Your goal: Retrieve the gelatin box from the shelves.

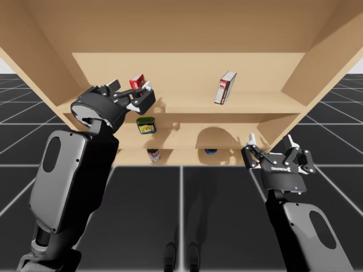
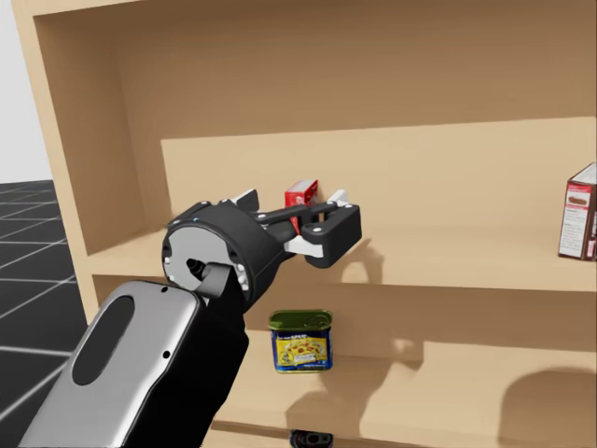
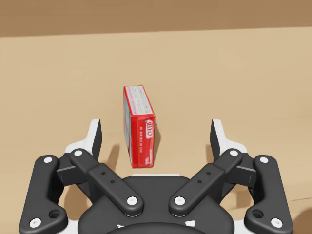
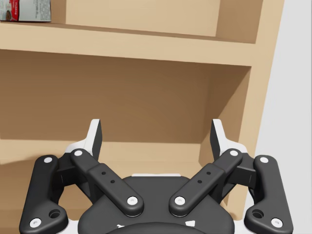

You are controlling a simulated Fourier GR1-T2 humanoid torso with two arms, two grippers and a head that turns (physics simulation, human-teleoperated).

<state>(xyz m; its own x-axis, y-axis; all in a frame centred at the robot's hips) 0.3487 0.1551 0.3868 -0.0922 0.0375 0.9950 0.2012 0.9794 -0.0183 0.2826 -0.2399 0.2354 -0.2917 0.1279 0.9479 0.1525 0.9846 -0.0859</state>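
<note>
Print on red box [image 3: 140,127], lettering on right gripper [image 1: 271,140]

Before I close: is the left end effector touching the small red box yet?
Apart. The left wrist view shows the small red box standing between the open fingers of the left end effector, with a clear gap on each side.

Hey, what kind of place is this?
Probably a simulated pantry-style test scene: a wooden shelf unit holds a small red box and a blue-and-yellow can, and the floor beside it is a dark grid, not a real room.
</note>
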